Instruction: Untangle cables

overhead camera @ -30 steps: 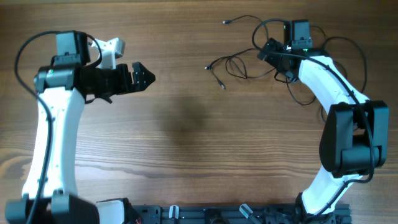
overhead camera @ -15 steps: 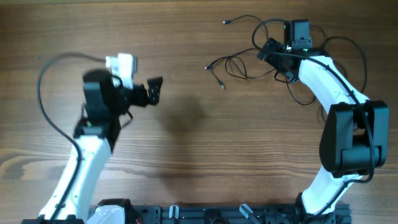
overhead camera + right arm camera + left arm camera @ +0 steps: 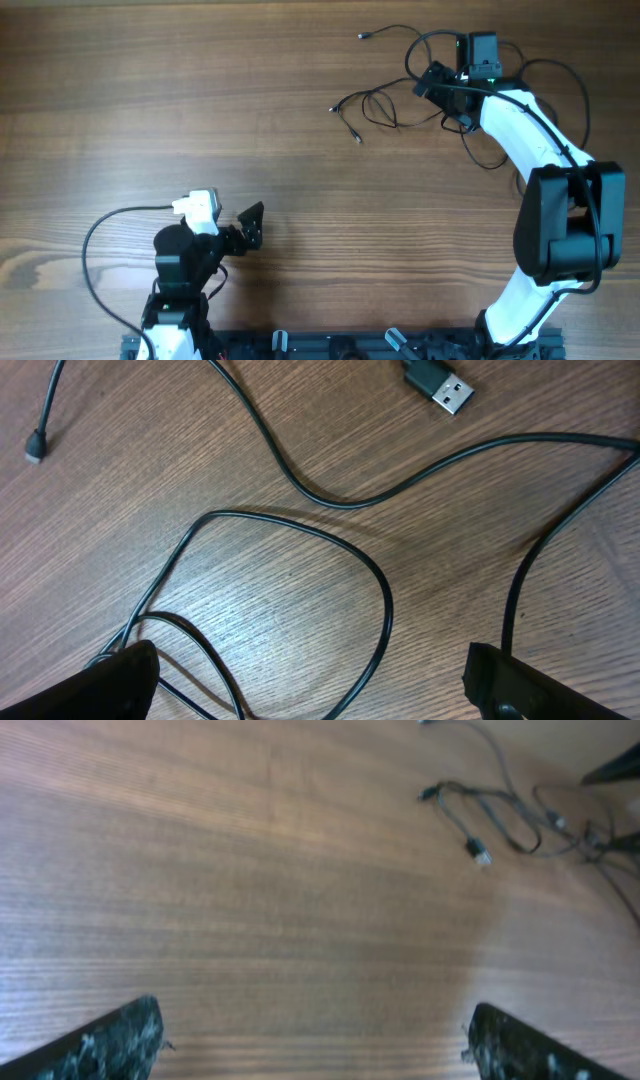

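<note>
Cables (image 3: pixel 378 103) lay tangled near the counter's (image 3: pixel 300 60) far-right corner. I held my right gripper (image 3: pixel 437 88) over them, spread to take a strand; my left gripper (image 3: pixel 250 222), spread and empty, sat by the front edge.

Two arms (image 3: pixel 515 130): one left end effector (image 3: pixel 251 219), one right end effector (image 3: pixel 436 88). One tangle of cables (image 3: pixel 330 506) near the tabletop's (image 3: pixel 200 80) far right corner; three plug ends (image 3: pixel 357 139) show.
</note>
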